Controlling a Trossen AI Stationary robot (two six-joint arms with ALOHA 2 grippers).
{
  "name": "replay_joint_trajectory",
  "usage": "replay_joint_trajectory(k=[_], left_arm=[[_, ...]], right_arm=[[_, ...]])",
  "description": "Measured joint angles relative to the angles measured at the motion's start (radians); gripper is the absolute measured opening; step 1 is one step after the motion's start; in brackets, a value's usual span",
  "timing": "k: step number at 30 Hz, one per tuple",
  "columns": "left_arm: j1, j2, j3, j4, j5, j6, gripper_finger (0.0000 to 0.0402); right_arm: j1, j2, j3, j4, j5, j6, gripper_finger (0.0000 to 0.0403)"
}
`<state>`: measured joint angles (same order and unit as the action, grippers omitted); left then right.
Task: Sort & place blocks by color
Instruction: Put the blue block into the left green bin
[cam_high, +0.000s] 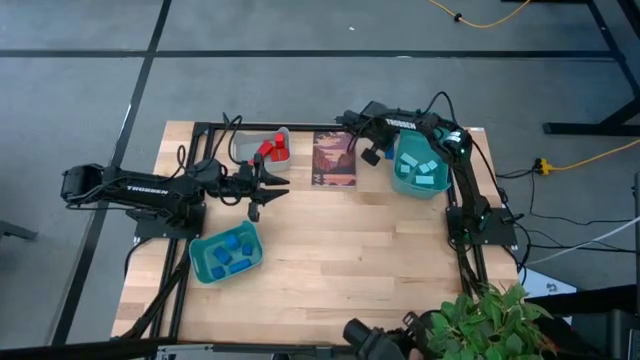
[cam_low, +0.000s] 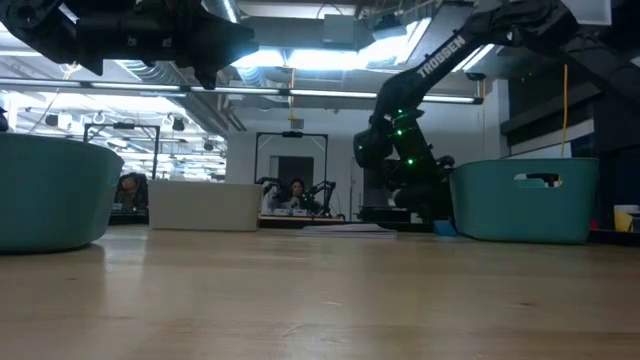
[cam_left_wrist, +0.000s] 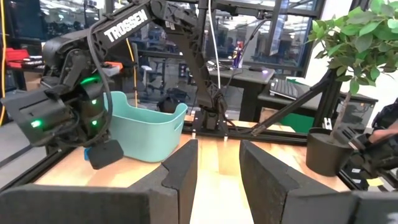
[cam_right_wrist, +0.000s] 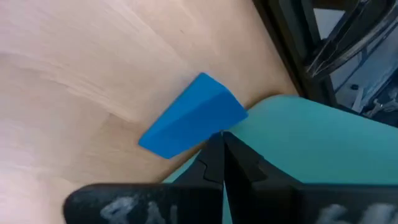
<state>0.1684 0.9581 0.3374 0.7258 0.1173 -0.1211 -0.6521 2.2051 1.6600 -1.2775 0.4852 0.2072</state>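
The left hand (cam_high: 268, 186) hangs above the wooden surface (cam_high: 350, 250) with its fingers (cam_left_wrist: 183, 174) parted and nothing between them, just near of the grey bin (cam_high: 243, 146) at the far left, which holds red blocks (cam_high: 272, 149). Nearer, on the left side, a teal bin (cam_high: 199, 262) carries several dark blue blocks (cam_high: 232, 252). The right hand (cam_high: 372, 150) sits at the far side of the surface, fingers (cam_right_wrist: 214, 158) clenched together and empty, its tips right at the left wall of a second teal bin (cam_high: 402, 185). In the right wrist view a blue block (cam_right_wrist: 189, 116) lies on the wood, touching the foot of that bin's outer wall just ahead of the closed fingertips. Inside this right bin lie light cyan blocks (cam_high: 423, 173). Between the grey bin and the right hand a dark picture card (cam_high: 335, 158) lies flat. A potted plant (cam_high: 480, 320) stands at the near right corner.
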Motion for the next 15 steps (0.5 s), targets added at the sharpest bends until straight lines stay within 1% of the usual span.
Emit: replay_joint_trajectory(k=[10, 15], left_arm=[[0.000, 0.000, 0.000, 0.000, 0.000, 0.000, 0.0111], [0.000, 0.000, 0.000, 0.000, 0.000, -0.002, 0.0111]], right_arm=[[-0.030, 0.003, 0.000, 0.006, -0.009, -0.003, 0.0000], [-0.032, 0.003, 0.000, 0.008, -0.046, -0.026, 0.0000]])
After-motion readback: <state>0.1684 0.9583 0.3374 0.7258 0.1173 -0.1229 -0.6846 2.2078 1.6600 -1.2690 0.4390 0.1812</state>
